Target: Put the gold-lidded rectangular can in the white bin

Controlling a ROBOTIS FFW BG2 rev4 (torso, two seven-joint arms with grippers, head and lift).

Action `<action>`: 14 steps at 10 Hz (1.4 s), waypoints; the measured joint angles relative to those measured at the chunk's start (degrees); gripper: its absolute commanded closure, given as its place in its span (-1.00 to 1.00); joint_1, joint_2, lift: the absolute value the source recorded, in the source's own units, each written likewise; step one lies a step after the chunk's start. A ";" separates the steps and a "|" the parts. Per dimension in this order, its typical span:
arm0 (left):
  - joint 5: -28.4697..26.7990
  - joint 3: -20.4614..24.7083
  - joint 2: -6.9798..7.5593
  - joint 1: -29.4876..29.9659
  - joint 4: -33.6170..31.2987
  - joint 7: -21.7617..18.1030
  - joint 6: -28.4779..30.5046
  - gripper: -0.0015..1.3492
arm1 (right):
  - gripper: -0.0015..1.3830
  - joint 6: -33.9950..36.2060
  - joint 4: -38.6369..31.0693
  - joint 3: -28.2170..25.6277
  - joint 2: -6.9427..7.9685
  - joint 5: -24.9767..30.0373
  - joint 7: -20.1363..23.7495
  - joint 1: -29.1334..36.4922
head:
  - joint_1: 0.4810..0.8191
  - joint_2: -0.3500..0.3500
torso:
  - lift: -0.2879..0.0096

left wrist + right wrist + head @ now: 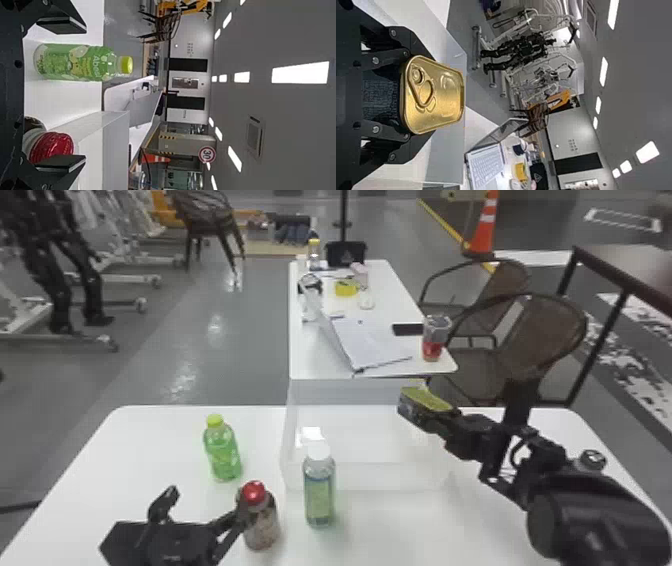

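In the head view, the white bin [370, 477] stands on the desk [150, 450], its open top facing up, which suits a drop from above. The gold-lidded rectangular can [425, 399] is up by the bin's far right corner, pinched in the right end effector [445, 417]; I cannot tell whether it is fully inside the rim, so the carry looks nearly done, with centring and lowering left before release. The left end effector [207, 502] is spread and empty at the bin's near left, probably parked there to leave the opening to the other arm. The red-capped bottle [260, 517] is close by one of its fingers, so moving that arm could knock it. The green bottle [223, 452] stands left of the bin, and the white-capped bottle [319, 490] just before its near wall, where a low approach might clip it. The left wrist view has the same wide-apart fingers near the bin, nothing clasped between them. In the right wrist view, the can is gripped by its sides beside the bin's wall, lid uncovered, a hold that should let it go down base first once levelled.
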 measured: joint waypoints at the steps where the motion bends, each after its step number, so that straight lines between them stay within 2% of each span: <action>1: 0.07 -0.05 0.02 -0.07 0.06 0.00 0.01 -0.77 | 0.78 0.30 2.81 0.43 0.06 0.02 1.15 -1.02 | -0.60 0.00 | 0.26; 3: 0.18 -0.15 0.07 -0.18 0.18 0.00 0.01 -0.77 | 0.78 -0.48 8.35 0.62 0.31 0.31 3.25 -3.73 | -0.60 0.00 | 0.26; 4: 0.28 -0.25 0.18 -0.23 0.24 -0.01 0.01 -0.77 | 0.70 -1.46 11.01 0.63 0.44 0.32 4.05 -5.19 | -0.60 0.00 | 0.26; 5: 0.43 -0.36 0.32 -0.29 0.30 0.00 0.01 -0.77 | 0.18 -2.16 12.67 0.63 0.51 0.15 4.19 -6.52 | -0.60 0.00 | 0.26; 6: 0.57 -0.43 0.47 -0.31 0.34 0.00 -0.06 -0.77 | -0.07 -2.56 13.54 0.63 0.53 -0.34 4.17 -7.26 | -0.60 0.00 | 0.26; 9: 0.80 -0.43 0.59 -0.24 0.52 -0.09 -0.46 -0.77 | -0.52 -3.12 14.34 0.63 0.53 -0.99 4.18 -7.49 | -0.60 0.00 | 0.26; 12: 0.92 -0.37 0.76 -0.23 0.52 -0.09 -0.56 -0.77 | -0.59 -3.92 12.85 0.63 0.53 -2.92 4.25 -6.51 | -0.60 0.00 | 0.26; 14: 0.91 -0.34 0.76 -0.23 0.52 -0.09 -0.71 -0.77 | -0.59 -4.57 4.67 0.45 0.53 -4.26 2.71 -2.20 | -0.60 0.00 | 0.26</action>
